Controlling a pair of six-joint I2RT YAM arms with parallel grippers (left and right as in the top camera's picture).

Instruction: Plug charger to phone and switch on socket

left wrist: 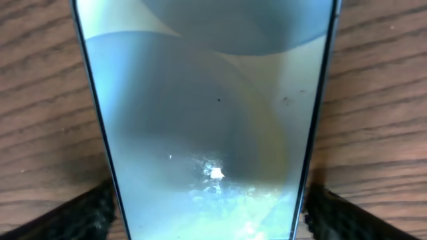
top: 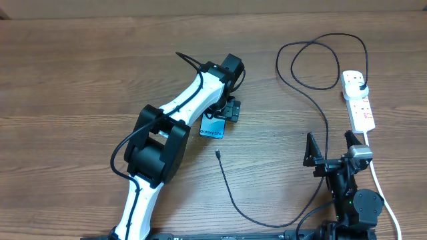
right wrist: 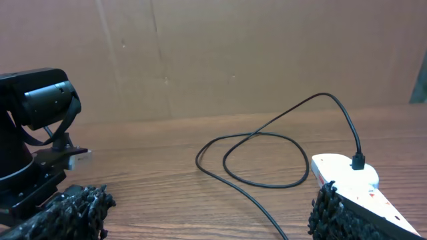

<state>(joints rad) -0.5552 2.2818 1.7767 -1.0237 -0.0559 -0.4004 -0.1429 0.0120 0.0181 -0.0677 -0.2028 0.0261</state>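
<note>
Hold the phone [top: 213,127] steady mid-bench between the left gripper [top: 225,115] jaws; cannot tell if squeezing or just beside. Bring the right gripper [top: 330,150], jaws spread wide near the front-right corner, slowly to the charger tip [top: 218,155].

Your overhead camera looks straight down and takes in the whole table [top: 67,80]. Your left wrist camera hangs very near above the phone [left wrist: 207,100], which fills its frame. Your right wrist camera sits low at 4 o'clock, facing 12 o'clock. It shares with overhead the socket [right wrist: 360,190] and charger [right wrist: 358,161] at 2 o'clock.
</note>
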